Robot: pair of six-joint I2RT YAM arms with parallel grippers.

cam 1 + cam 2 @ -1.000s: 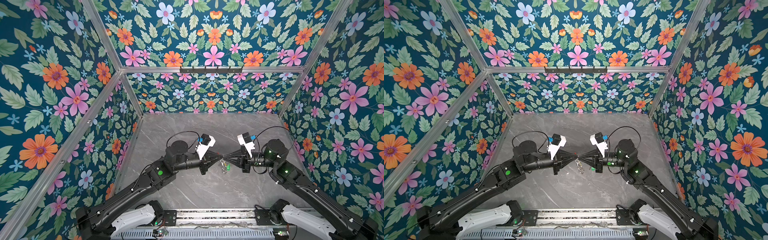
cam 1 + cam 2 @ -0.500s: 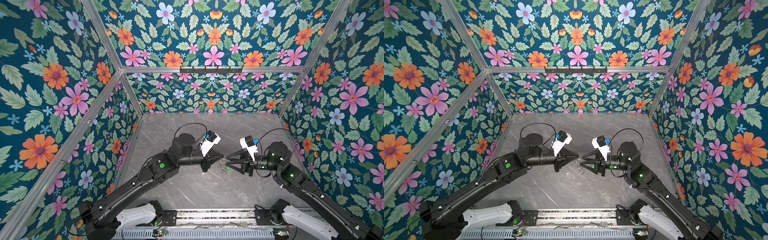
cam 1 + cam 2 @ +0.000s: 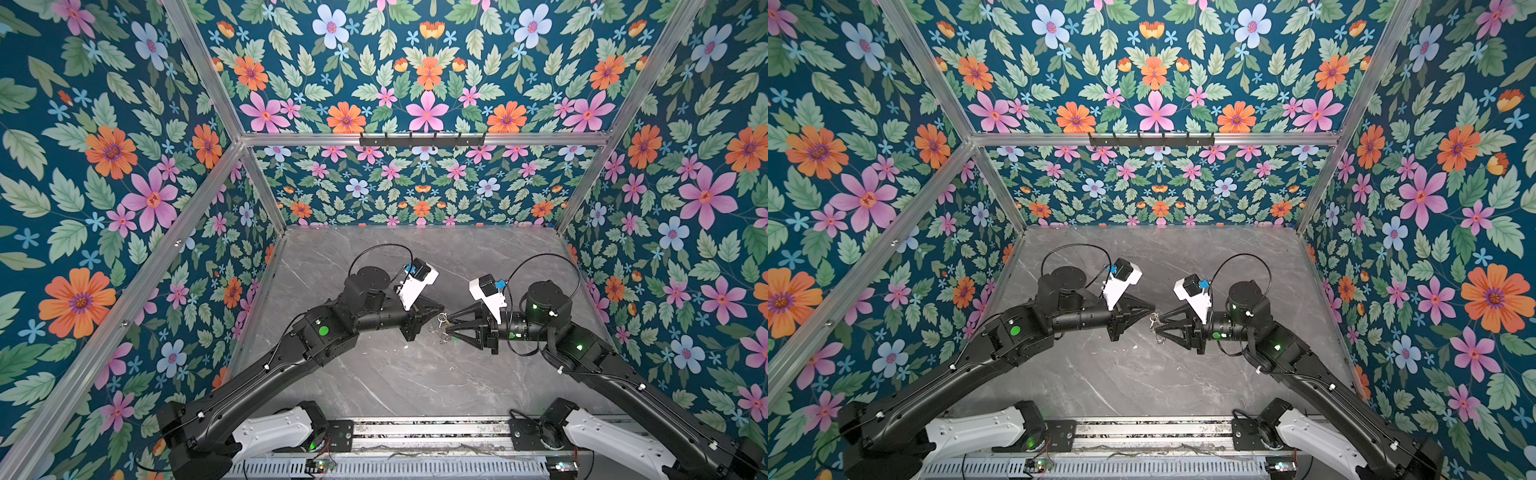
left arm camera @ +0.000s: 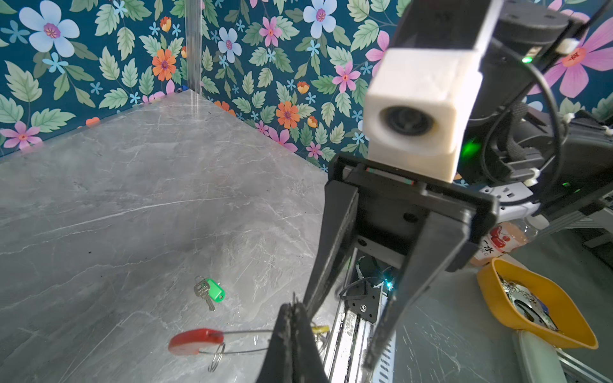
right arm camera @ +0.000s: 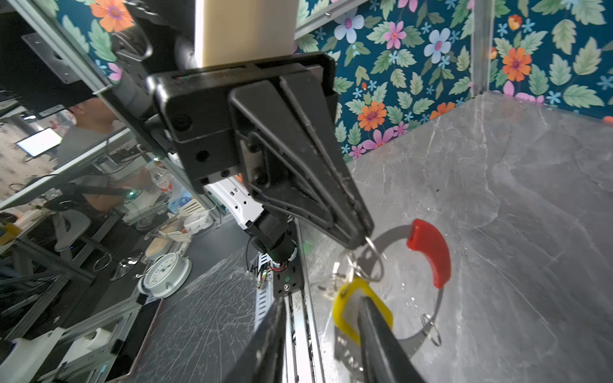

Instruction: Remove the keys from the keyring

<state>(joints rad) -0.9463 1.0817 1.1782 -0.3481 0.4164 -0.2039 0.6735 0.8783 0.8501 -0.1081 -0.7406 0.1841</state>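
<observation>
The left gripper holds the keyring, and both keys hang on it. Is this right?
Not both. Only the yellow-tagged key hangs on the keyring held by the left gripper; the left wrist view shows the green-tagged key lying loose on the table.

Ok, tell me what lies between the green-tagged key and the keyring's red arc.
Nothing. In the left wrist view, only bare grey tabletop separates the green-tagged key from the keyring at its red arc. The key lies apart from the ring.
</observation>
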